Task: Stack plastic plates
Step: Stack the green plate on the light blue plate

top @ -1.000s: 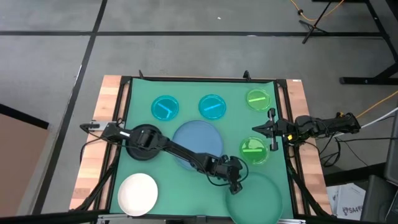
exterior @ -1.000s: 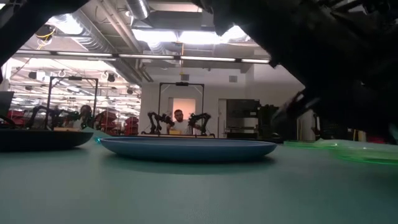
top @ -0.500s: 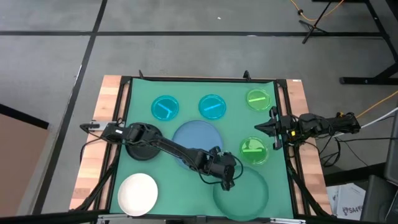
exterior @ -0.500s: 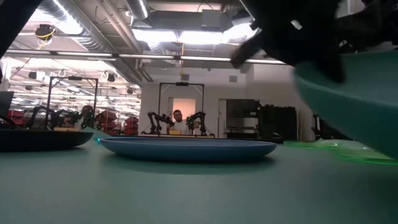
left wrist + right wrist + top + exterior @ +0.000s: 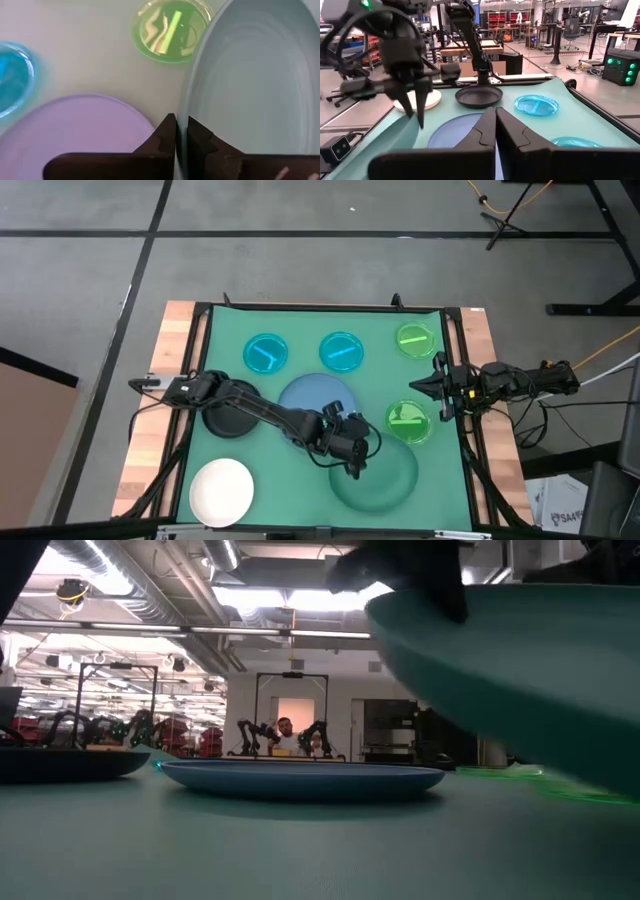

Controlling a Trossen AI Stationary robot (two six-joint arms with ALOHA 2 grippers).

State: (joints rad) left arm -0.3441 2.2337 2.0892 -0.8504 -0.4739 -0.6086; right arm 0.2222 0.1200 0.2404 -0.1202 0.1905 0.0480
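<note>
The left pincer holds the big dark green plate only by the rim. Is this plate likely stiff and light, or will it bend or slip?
The dark green plate probably is stiff: gripped at one edge by the left pincer, it keeps its round form without sagging. It seems light, since a thin rim pinch carries it above the mat. Slipping is possible, because the smooth rim sits between narrow fingers.

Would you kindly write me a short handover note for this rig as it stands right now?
Left hand is shut on the dark green plate's rim, holding it off the mat beside the blue plate. Right hand is shut, waiting at the table's right edge. Black, white, two cyan and two green plates lie apart. Nothing is stacked yet; all eight remain.
</note>
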